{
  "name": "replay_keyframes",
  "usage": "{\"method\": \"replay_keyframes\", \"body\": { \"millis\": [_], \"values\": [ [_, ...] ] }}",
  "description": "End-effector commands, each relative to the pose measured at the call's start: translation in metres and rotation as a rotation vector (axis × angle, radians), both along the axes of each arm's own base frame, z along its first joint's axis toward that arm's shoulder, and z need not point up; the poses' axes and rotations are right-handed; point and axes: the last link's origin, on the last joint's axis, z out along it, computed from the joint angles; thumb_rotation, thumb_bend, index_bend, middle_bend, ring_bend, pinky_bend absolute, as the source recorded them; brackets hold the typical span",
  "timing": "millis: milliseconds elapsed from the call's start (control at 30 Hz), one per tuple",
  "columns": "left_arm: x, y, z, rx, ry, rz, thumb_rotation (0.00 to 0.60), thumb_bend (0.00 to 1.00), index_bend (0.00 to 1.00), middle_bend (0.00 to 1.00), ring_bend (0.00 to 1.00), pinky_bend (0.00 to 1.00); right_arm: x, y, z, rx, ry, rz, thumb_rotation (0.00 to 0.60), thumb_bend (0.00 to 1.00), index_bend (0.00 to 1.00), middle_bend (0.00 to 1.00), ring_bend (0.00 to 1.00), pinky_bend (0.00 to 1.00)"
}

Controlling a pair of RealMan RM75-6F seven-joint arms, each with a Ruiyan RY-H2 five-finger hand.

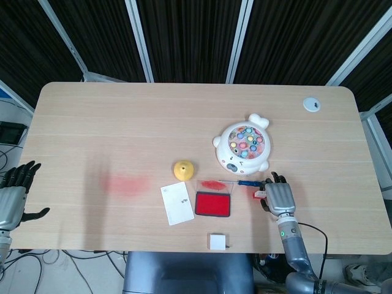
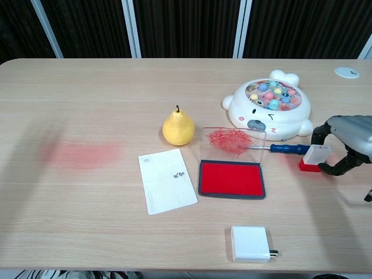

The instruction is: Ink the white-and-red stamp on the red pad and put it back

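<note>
The white-and-red stamp [image 2: 314,158] stands slightly tilted on the table, right of the red ink pad [image 2: 231,179]; in the head view the stamp [image 1: 259,194] peeks out at the left edge of my right hand [image 1: 279,198]. My right hand [image 2: 350,141] arches around the stamp from the right, one finger behind it and the thumb in front, with no gaps showing on either side. The pad [image 1: 212,204] lies open, its clear lid smeared red. My left hand [image 1: 12,197] hangs off the table's left edge, fingers apart, holding nothing.
A blue-handled tool [image 2: 288,149] lies between the pad's lid and the stamp. A white fishing-game toy [image 2: 270,107] sits just behind. A yellow pear [image 2: 178,128], a white card [image 2: 167,180] and a white charger block [image 2: 250,244] surround the pad. A red smudge [image 2: 81,154] marks the table's left part.
</note>
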Motion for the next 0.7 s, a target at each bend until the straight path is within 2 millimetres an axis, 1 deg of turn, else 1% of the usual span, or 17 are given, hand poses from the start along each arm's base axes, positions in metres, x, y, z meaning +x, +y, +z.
{"method": "replay_keyframes", "body": {
  "millis": [33, 333, 700],
  "values": [
    [-0.0001, 0.0000, 0.0000, -0.001, 0.001, 0.000, 0.600, 0.00, 0.00, 0.00, 0.00, 0.00, -0.0003, 0.0008, -0.0011, 0.003, 0.000, -0.003, 0.600, 0.43, 0.48, 0.38, 0.13, 0.18],
    [0.0000, -0.0001, -0.0002, -0.002, -0.003, 0.003, 0.600, 0.00, 0.00, 0.00, 0.00, 0.00, 0.0009, 0.0000, -0.0026, 0.001, -0.008, -0.006, 0.600, 0.45, 0.50, 0.40, 0.13, 0.18],
    [0.0000, -0.0002, -0.0002, -0.005, -0.006, 0.007, 0.600, 0.00, 0.00, 0.00, 0.00, 0.00, 0.0025, 0.0012, -0.0041, 0.005, -0.015, -0.004, 0.600, 0.46, 0.50, 0.40, 0.13, 0.18]
  ]
}}
